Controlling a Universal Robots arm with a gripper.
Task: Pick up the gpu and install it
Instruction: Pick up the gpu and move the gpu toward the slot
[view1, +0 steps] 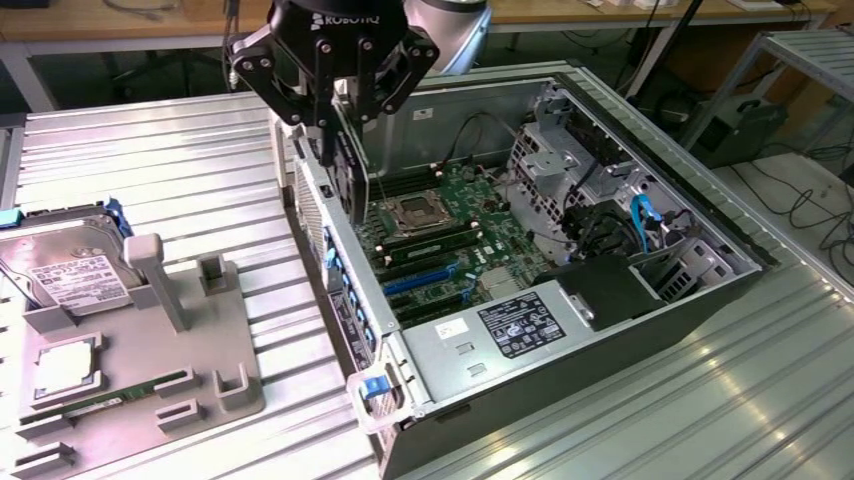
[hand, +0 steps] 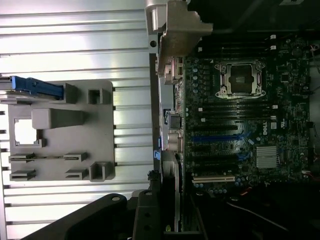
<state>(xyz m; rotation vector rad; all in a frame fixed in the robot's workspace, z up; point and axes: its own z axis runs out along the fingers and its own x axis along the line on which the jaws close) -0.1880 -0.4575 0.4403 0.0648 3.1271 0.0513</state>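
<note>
The black pincer (view1: 342, 120) is closed partway on the thin, dark rectangular gpu (view1: 355, 185), clamping its upper edge so the card hangs upright. The card hangs over the green motherboard (view1: 454, 235) inside the open black computer case (view1: 667, 300), beside its rear wall, on the ribbed metal counter (view1: 174, 160).

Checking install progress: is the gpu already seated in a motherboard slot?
No, the gpu hangs upright in the gripper, above the open case.

Black gpu (view1: 354, 180), green motherboard (view1: 461, 235) with blue slots (view1: 420, 278), grey tray (view1: 147, 380), ribbed silver table (view1: 174, 150).
</note>
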